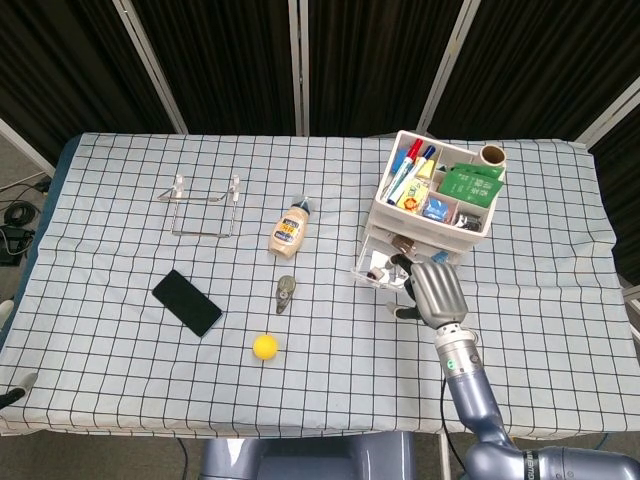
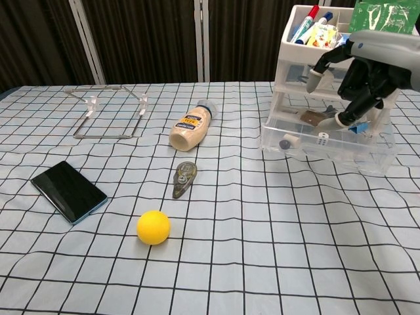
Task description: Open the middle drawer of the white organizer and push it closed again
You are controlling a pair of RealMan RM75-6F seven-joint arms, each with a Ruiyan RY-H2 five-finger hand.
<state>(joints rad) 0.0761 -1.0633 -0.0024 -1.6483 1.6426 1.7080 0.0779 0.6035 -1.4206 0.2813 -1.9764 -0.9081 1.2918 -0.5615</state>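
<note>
The light falls evenly from above onto my table [image 1: 120, 250], bright and diffuse, so the checked cloth reads clean from edge to edge in both views. Shadows are soft and short: a faint one sits under the yellow ball [image 2: 153, 227], another under my right hand [image 2: 364, 69]. The black curtains [image 1: 230, 60] behind the far edge stay deep and dark with little detail. The phone [image 2: 68, 190] screen shows a dull sheen, no hard glare. The clear drawer [image 2: 328, 141] fronts catch pale reflections. In the chest view the grid lines bow slightly near the near corners. Focus holds throughout; nothing is smeared by motion.
</note>
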